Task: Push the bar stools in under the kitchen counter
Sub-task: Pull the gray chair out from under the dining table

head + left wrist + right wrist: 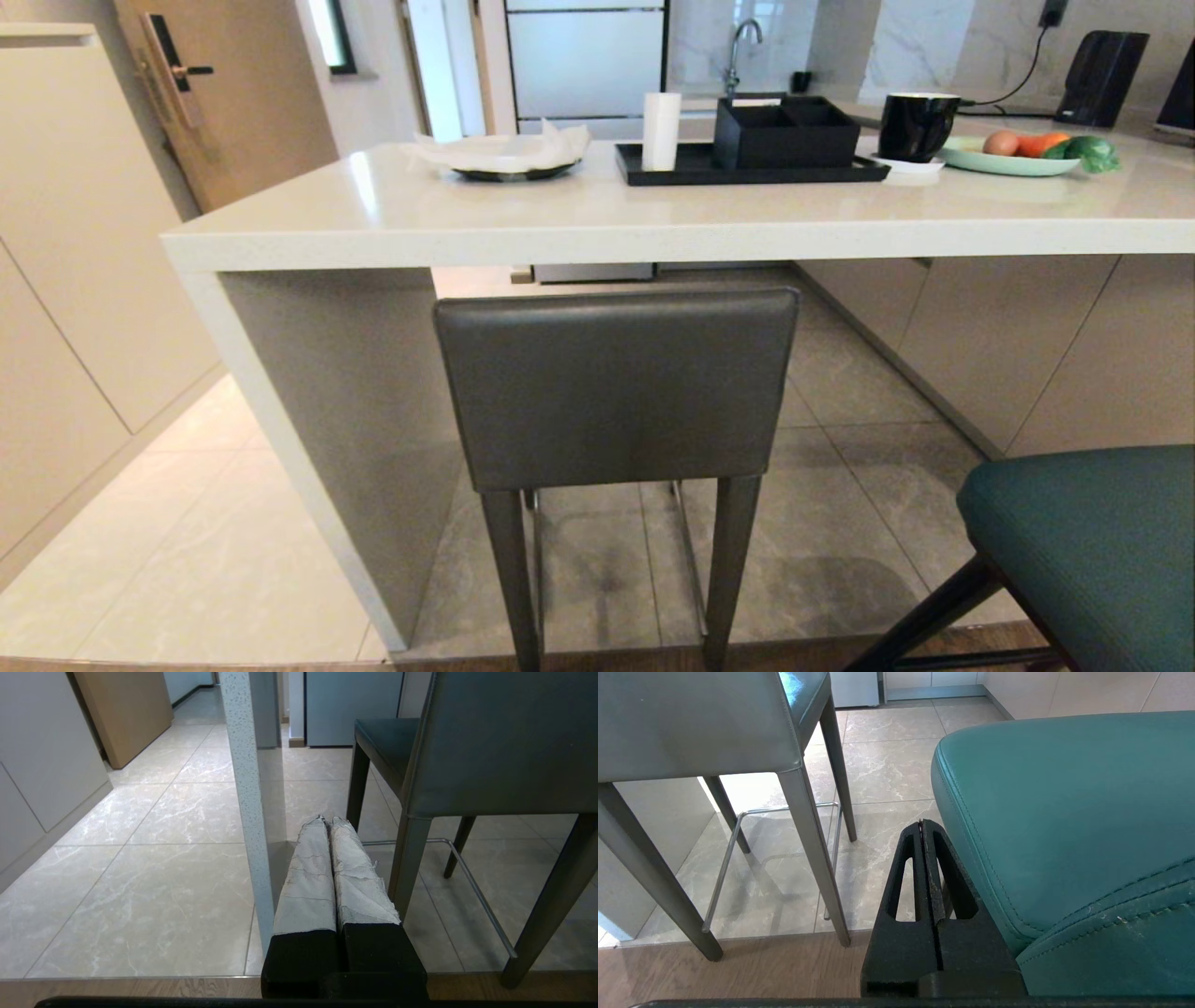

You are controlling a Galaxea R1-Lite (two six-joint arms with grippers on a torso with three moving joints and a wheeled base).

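Note:
The grey bar stool stands straight ahead with its low back just below the front edge of the kitchen counter; its seat reaches in under the top. A teal bar stool shows at the lower right, out from the counter. Neither arm appears in the head view. My left gripper is shut and empty, low down between the counter's white end panel and the grey stool's leg. My right gripper is shut and empty, right beside the teal stool's seat edge, with the grey stool off to its other side.
On the counter stand a black tray with a black box, a white cup, a black mug, a plate of vegetables and a covered dish. Cabinets line the left; tiled floor meets wood flooring near me.

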